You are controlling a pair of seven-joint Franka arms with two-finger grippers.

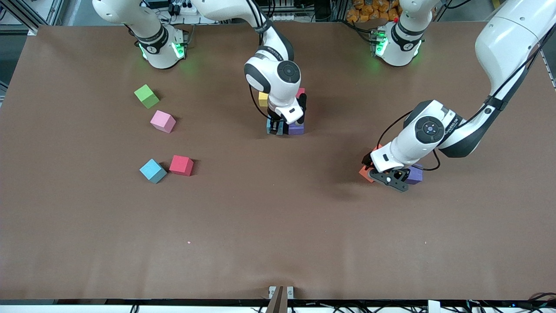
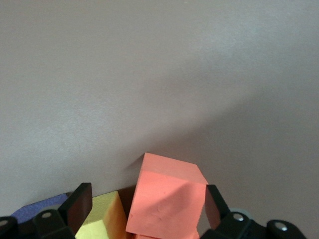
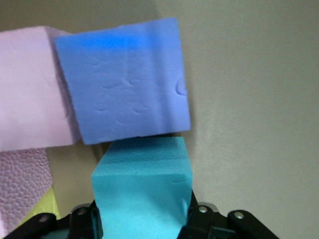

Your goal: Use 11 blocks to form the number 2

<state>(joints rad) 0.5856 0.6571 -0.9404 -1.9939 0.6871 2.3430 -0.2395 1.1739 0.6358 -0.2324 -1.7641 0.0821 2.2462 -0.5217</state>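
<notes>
At the table's middle my right gripper is shut on a light blue cube, low down beside a purple cube. A yellow cube and a pink cube peek out by the wrist. The arm hides most of this cluster, so the number 2 is hidden. Toward the left arm's end, my left gripper stands open, its fingers either side of an orange cube and a yellow cube. Another purple cube lies beside them.
Toward the right arm's end lie loose cubes: green, pink, light blue and red, the last two almost touching. The brown table stretches bare toward the front camera.
</notes>
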